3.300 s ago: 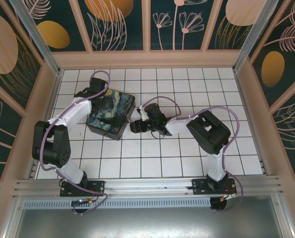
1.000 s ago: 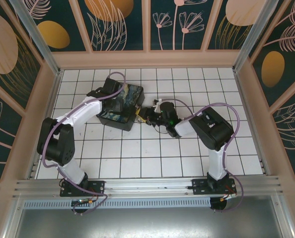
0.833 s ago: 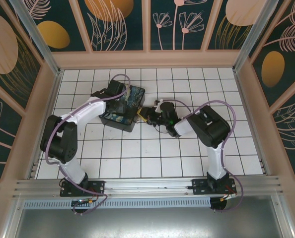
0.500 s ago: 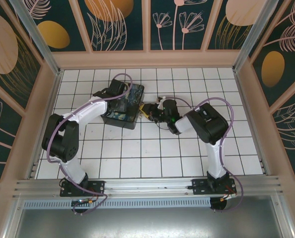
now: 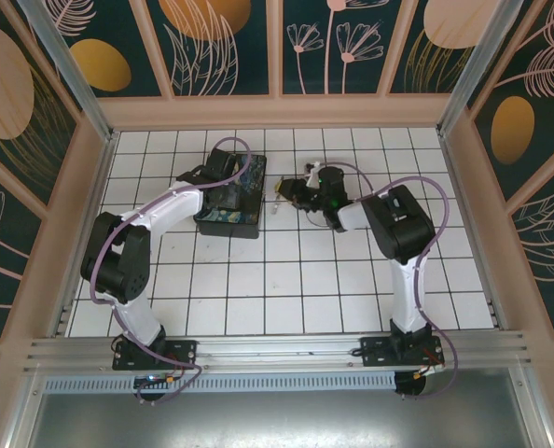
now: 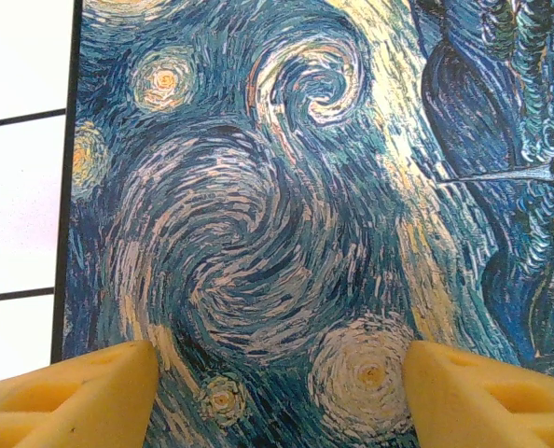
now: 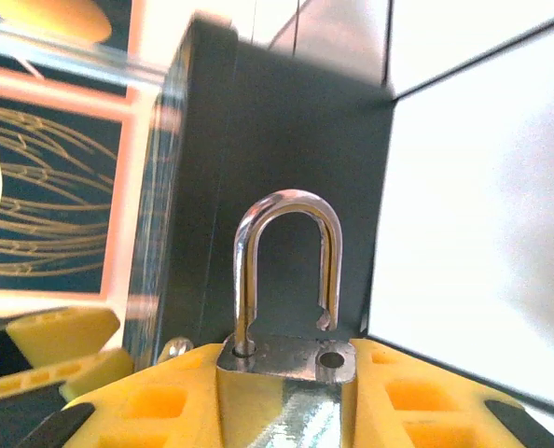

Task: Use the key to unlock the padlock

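The right tool clamps the padlock at lower centre of its wrist view, one shackle leg out of its hole, while the left tool stands apart over the painted box lid.

**Box and padlock side by side on the far table**

The box sits left of centre on the table, with the left gripper over its lid. Just right of it, the right gripper holds the padlock (shackle toward the box's side wall).
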